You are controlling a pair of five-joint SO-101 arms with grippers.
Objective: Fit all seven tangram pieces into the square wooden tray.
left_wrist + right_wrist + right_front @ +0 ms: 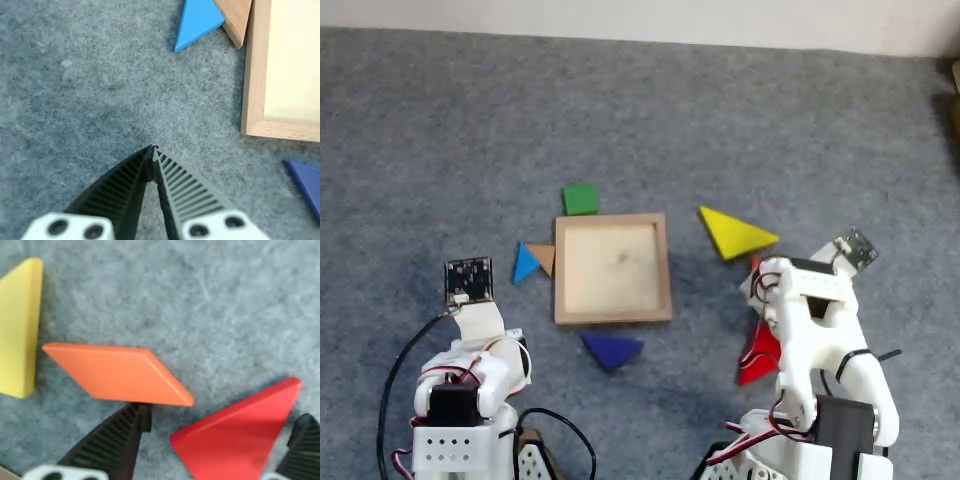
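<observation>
Left end effector [151, 150]: fully closed, holding nothing, above the grey surface [90, 100] near a corner of the tray [255, 75]. Right end effector [222, 422]: open, straddling the red triangle [240, 435] beside the orange parallelogram [117, 372].

The left arm [470, 385] is made of white plastic shells around black servo blocks, with a square black circuit board [468, 280] at its wrist and a row of small holes across its white base plate [445, 440]. A black cable [392, 380] loops along its side, and thin red and white wires [450, 372] bunch beside a motor. The right arm [820, 330] has the same white shells, a dark servo block [840, 425], a red wire bundle [760, 430] and a small grey board [855, 250]. The left gripper [151, 150] has dark ribbed fingers [120, 187] that taper to points, set on white mounts with dark screw holes [199, 230]. The right gripper [222, 422] has matching black ribbed fingers [117, 437]
</observation>
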